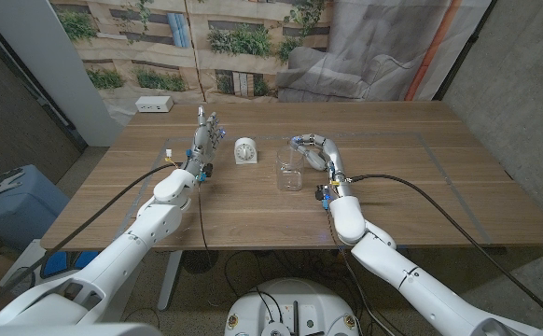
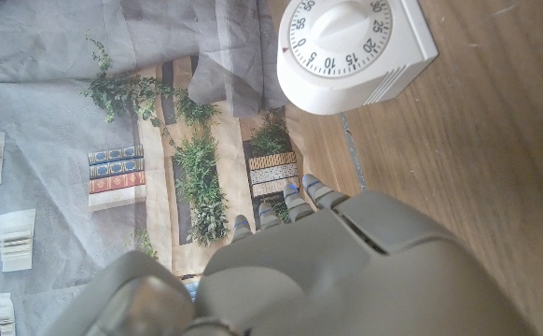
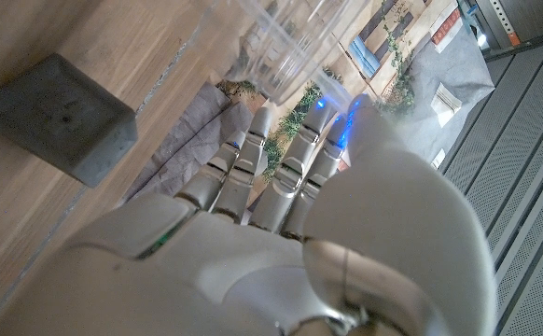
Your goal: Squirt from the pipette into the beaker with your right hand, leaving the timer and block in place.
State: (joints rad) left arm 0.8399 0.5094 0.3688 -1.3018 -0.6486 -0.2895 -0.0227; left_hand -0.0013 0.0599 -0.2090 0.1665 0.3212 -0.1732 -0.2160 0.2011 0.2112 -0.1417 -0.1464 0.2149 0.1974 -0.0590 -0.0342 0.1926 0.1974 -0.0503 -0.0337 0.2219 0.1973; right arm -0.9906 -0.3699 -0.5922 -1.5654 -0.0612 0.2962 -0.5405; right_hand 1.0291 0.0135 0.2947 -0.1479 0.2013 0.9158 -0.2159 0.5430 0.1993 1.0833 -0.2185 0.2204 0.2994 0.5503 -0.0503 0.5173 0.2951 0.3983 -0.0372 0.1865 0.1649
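My right hand [image 1: 314, 152] sits just right of the clear beaker [image 1: 289, 172] mid-bench; whether its curled fingers [image 3: 253, 163] pinch the pipette I cannot tell. A grey block [image 3: 55, 114] lies close by. My left hand [image 1: 206, 133] stands fingers together, the timer [image 1: 244, 150] just beyond

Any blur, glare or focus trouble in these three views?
Head view: even light, sharp, beaker clear but faint. Left wrist view: timer dial readable, left hand soft up close. Right wrist view: beaker blurred with glare, block fairly sharp, blue glow on the right hand's fingers.
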